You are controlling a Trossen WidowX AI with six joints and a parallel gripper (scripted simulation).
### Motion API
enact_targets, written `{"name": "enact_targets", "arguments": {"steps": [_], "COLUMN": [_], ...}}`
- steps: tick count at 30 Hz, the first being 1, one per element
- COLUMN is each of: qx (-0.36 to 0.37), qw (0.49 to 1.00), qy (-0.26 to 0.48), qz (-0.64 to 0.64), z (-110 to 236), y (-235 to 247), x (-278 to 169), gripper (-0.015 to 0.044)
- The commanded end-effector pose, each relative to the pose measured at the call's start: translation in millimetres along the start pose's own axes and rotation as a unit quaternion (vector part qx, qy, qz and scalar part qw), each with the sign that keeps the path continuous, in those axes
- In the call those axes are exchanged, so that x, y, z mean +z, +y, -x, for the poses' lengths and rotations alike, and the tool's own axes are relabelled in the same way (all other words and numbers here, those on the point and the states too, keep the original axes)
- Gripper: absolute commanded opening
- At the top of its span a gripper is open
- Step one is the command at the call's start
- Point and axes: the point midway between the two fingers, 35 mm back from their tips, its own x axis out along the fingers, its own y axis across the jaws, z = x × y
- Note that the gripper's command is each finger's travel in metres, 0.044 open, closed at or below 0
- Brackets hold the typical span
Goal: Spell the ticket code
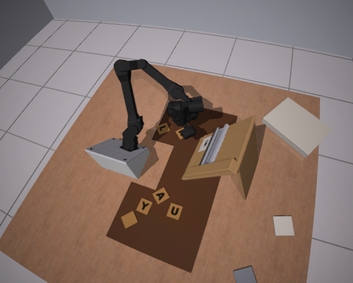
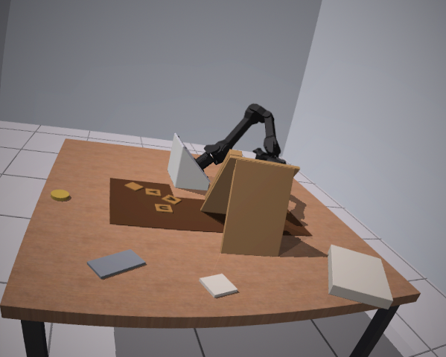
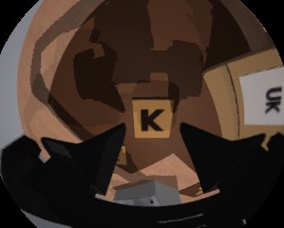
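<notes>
Directly below the parted, empty fingers lies the K tile [image 3: 152, 120], centred between them (flat on the worktop [image 1: 79, 183])

Bare test room: grey walls [image 2: 138, 57], tiled floor [image 1: 200, 45], one wooden table [image 2: 100, 300]

Tan K tile [image 3: 152, 120] flat on dark mat [image 1: 158, 231], ticket [image 3: 266, 97] reading "UK"

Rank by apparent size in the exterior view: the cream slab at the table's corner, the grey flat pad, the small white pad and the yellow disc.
1. Cream slab, though it is nearest the camera.
2. Grey flat pad.
3. Small white pad.
4. Yellow disc, though it lies farther back.
</notes>
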Motion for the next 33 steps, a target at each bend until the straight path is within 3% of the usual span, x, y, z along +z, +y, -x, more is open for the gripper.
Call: {"name": "enact_targets", "arguments": {"steps": [1, 28, 33], "qx": [-0.001, -0.001, -0.001], "qw": [1.0, 1.0, 1.0], "qy": [0.001, 0.001, 0.001], "qz": [-0.003, -0.003, -0.003], "z": [-1, -20, -20], "y": [-1, -1, -1], "x": [-1, -1, -1], "gripper": [0.034, 0.034, 0.0307]}}
